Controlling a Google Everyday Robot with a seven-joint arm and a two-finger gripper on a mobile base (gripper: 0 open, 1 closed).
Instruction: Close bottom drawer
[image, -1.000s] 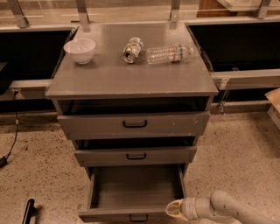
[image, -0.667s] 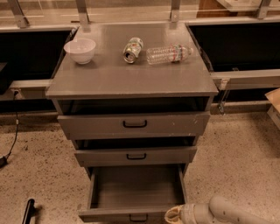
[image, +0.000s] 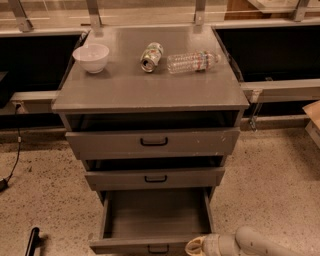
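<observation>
I'm watching the bottom drawer (image: 155, 212), a matte grey box with a black bar handle, standing pulled open. My rounded cream pincer (image: 196, 246) is sitting just beside its front's right end; I cannot tell its grip.

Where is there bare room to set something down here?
The cabinet top is bare across its front half, ahead of the bowl, can and bottle; the back row is crowded. The bottom drawer stands open and bare inside; the gripper sits at its front edge.

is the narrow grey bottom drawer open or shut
Open: the narrow grey bottom drawer is pulled far out, plain inside showing; the gripper sits by its front panel.
</observation>
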